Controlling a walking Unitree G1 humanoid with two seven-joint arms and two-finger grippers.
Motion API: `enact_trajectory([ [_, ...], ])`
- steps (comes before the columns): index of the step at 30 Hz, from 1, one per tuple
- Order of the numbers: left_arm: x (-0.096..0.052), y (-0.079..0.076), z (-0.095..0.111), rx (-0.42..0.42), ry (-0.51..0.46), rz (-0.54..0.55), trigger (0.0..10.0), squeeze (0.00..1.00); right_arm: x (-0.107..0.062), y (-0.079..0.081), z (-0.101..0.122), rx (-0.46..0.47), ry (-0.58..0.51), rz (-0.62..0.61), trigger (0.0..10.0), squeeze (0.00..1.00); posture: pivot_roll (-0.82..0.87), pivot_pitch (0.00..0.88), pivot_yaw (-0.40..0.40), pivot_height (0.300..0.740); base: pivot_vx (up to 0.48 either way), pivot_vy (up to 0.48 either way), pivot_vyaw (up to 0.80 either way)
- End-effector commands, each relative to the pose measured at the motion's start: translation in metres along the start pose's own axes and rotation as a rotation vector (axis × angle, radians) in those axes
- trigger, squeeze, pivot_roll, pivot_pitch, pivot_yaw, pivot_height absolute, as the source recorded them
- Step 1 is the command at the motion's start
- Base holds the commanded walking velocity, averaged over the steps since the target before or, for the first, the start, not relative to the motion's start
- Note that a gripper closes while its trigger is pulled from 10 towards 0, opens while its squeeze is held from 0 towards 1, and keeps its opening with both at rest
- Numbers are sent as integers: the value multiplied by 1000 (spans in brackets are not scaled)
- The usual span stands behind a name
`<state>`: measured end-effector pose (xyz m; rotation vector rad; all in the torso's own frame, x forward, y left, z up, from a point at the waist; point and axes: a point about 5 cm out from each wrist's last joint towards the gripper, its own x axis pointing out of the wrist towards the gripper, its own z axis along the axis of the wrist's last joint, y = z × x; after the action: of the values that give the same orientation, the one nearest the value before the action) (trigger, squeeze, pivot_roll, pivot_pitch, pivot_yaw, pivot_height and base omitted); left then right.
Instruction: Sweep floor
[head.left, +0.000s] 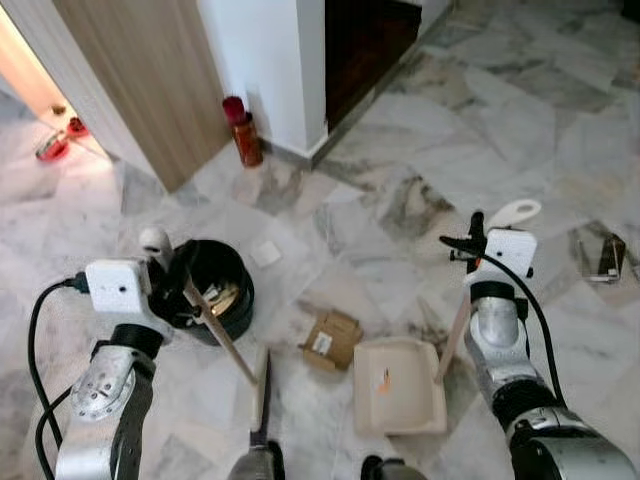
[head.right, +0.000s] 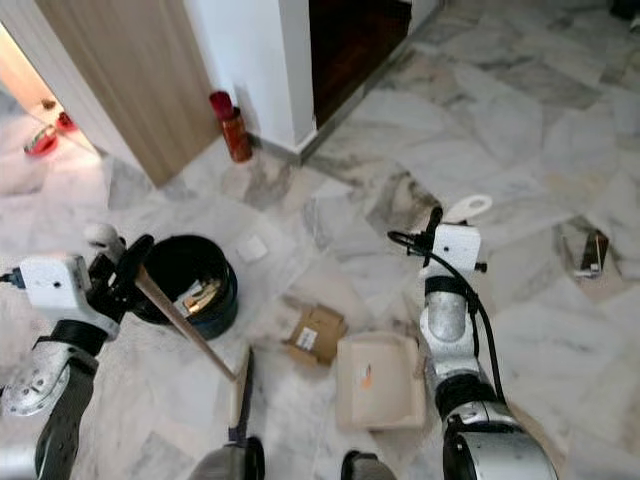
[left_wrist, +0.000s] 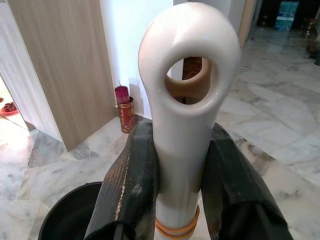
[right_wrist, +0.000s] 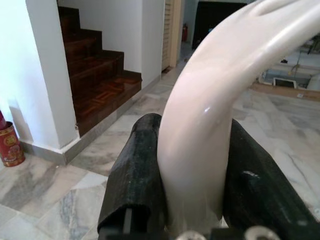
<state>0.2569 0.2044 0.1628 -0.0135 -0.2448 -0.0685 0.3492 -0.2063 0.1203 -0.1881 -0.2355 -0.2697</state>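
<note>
Left hand (left_wrist: 180, 200): your fingers clamp the broom (head.left: 222, 340) handle (white tip).
Right hand (right_wrist: 192, 200): clamps the dustpan (head.left: 400, 388) handle.
Ahead: box (head.left: 331, 339) between brush and dustpan, bin (head.left: 215, 290) beside.

The floor (head.left: 560, 130) is polished marble in white and grey with darker veins. A white wall pillar (head.left: 265, 60) stands at its edge, a pale wood-grain door panel (head.left: 150, 80) just beside it. Past the pillar, dark wooden stairs (right_wrist: 97, 65) climb upward. Warm light falls through a doorway (head.left: 25, 75) at the robot's far left.
</note>
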Motion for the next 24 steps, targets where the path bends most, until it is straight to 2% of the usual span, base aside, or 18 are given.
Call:
enact_trajectory([
  [1,-1,5,5,33,-38,16,10000,0,1,0,2,-4,-13,4,10000,0,159,166,42,740,0,0,0],
  [15,-1,3,2,18,-38,1,10000,0,3,5,4,14,-17,17,10000,0,159,154,39,740,0,0,-57],
  [18,-1,1,0,18,-33,-8,10000,0,3,5,5,18,-21,22,10000,0,153,147,37,740,245,0,-723],
  [24,1,-1,0,10,-39,-12,10000,0,4,3,6,5,-27,18,10000,0,154,133,37,740,247,0,0],
])
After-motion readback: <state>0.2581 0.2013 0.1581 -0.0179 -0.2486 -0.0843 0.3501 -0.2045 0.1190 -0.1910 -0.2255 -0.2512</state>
